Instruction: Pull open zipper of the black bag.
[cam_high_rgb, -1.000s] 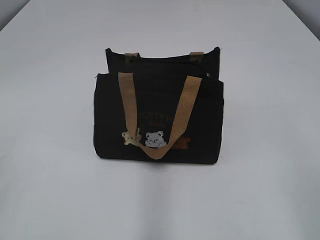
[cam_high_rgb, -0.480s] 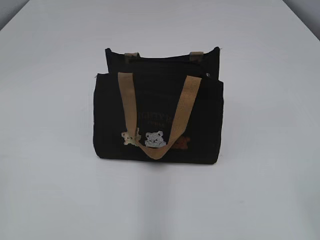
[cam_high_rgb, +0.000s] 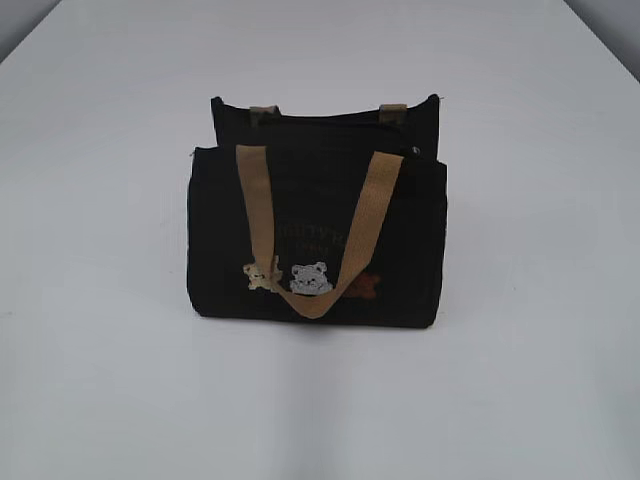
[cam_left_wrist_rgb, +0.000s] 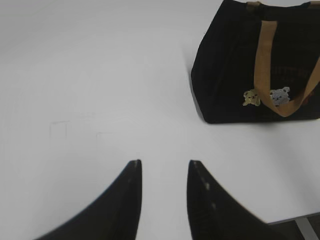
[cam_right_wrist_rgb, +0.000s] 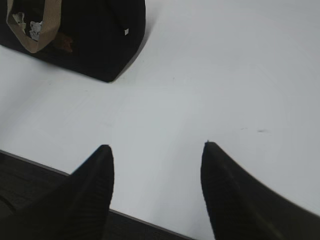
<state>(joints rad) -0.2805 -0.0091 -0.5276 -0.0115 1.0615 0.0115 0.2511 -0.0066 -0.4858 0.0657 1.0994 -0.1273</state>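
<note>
Two grippers wait at the near edge of the white table (cam_high_rgb: 100, 380), neither anywhere close to the black bag (cam_high_rgb: 315, 240) standing upright in the middle of it. The left gripper (cam_left_wrist_rgb: 164, 167) has its dark fingers moderately parted over bare tabletop, with the bag well off ahead and to its right; the right gripper (cam_right_wrist_rgb: 156, 150) is spread wider, also with nothing between its fingers, the bag's corner well ahead and to its left.

One tan strap (cam_high_rgb: 315, 225) droops in a loop down the front, across the little bear patches (cam_high_rgb: 310, 278). The zipper (cam_high_rgb: 330, 135) seems to run along the dark top between the front and back panels; I can just make out a small pale glint near the right end that may be the pull, but it is too small to be sure.

To my eye the reach has yet to begin. Doing it well probably means one arm pinning the soft bag by an end so it cannot slide or tip, while the other comes down from above, clear of the strap, and pinches the pull itself rather than fabric.
</note>
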